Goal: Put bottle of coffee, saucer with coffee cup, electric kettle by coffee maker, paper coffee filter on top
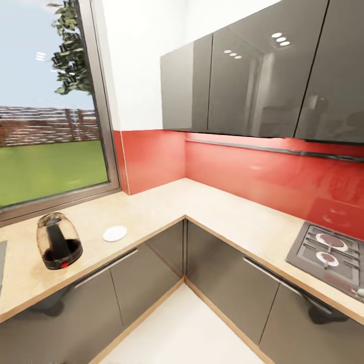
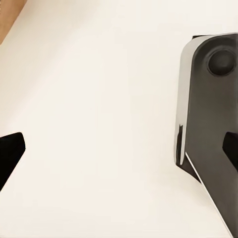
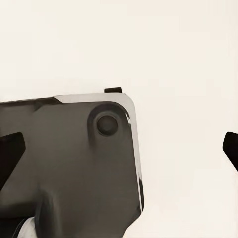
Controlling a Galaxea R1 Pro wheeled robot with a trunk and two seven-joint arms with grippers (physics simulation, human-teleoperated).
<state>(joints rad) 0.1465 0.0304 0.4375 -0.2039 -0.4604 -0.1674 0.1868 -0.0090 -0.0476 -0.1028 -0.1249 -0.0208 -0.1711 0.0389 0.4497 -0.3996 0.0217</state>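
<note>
Gaping left tool [image 2: 119, 148] — nothing held

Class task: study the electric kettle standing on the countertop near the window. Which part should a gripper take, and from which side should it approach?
Probably the electric kettle is best taken by its dark upright handle, coming from the front. It stands upright on the countertop; its glass body bulges wide, while the top tapers. The handle can be made out on the near side. The small white disc beside it lies apart.

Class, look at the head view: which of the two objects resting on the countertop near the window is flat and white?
The saucer: a low white disc, unlike the tall, dark glass kettle beside it.
</note>
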